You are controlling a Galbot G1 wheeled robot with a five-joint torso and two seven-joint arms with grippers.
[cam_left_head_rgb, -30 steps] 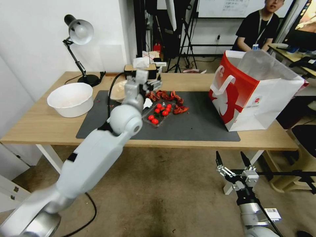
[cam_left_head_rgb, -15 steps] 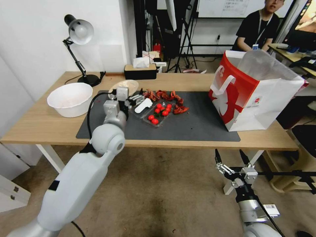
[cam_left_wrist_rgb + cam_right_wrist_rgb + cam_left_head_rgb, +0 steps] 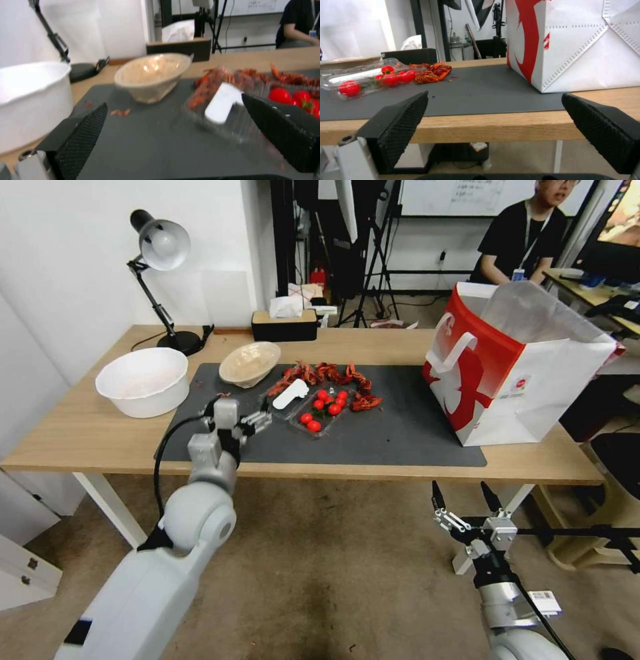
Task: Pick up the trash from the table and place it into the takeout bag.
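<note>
A shallow beige bowl [image 3: 250, 363] rests tilted at the back left of the dark mat [image 3: 400, 427]; the left wrist view shows the beige bowl [image 3: 153, 72] straight ahead. My left gripper [image 3: 257, 420] hangs open and empty over the mat's front left, short of the bowl; in its own view the left gripper [image 3: 175, 102] has its jaws wide apart. The red and white takeout bag [image 3: 507, 373] stands open on the table [image 3: 80, 427] at the right, its side filling the takeout bag [image 3: 573, 45] part of the right wrist view. My right gripper [image 3: 460, 490] waits open below the table's front edge.
A clear tray of red tomatoes [image 3: 313, 410] with a white utensil [image 3: 291, 393] lies mid-mat, beside red crayfish shells [image 3: 333, 375]. A big white bowl [image 3: 142, 380] sits at the left. A desk lamp [image 3: 160, 247] and tissue box [image 3: 285, 323] stand at the back.
My left arm has drawn back and down from over the beige bowl to the mat's front left, uncovering the bowl. The right arm has barely moved.
</note>
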